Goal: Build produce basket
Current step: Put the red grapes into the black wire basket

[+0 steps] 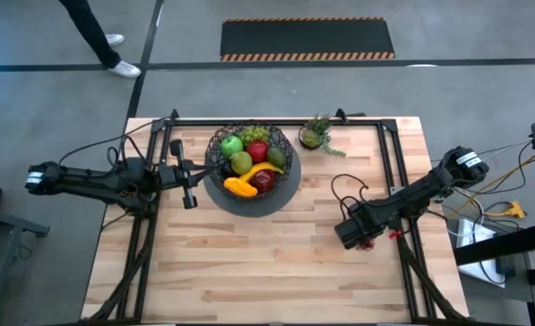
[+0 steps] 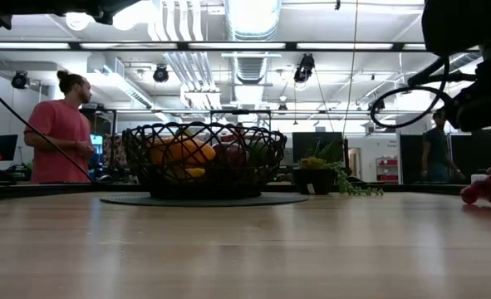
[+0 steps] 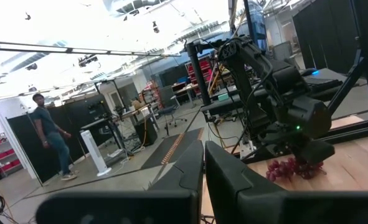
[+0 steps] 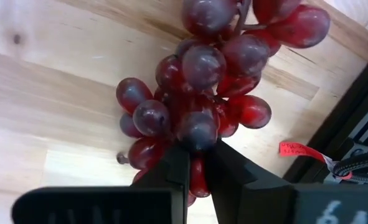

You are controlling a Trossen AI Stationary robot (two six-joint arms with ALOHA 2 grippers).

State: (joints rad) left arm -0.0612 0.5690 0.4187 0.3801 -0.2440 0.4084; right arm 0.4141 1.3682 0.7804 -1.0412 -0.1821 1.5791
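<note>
Glossy, smooth purple-red grapes (image 4: pixel 202 106) lie on the pale, matt wood-grain table (image 1: pixel 276 263), where a black wire-mesh basket (image 1: pixel 220 158) holds shiny plastic-looking produce (image 1: pixel 253 163) near the matt dark left gripper.

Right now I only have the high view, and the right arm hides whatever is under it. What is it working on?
Observer: A bunch of purple grapes, lying on the table. The right wrist view shows the right gripper closed on the bunch.
Operator: Are they lifted yet?
Observer: It seems not; in the low view the grapes sit at the tabletop's level.
Operator: And the left gripper?
Observer: Its fingers are shut, with nothing between them, beside the basket.
</note>
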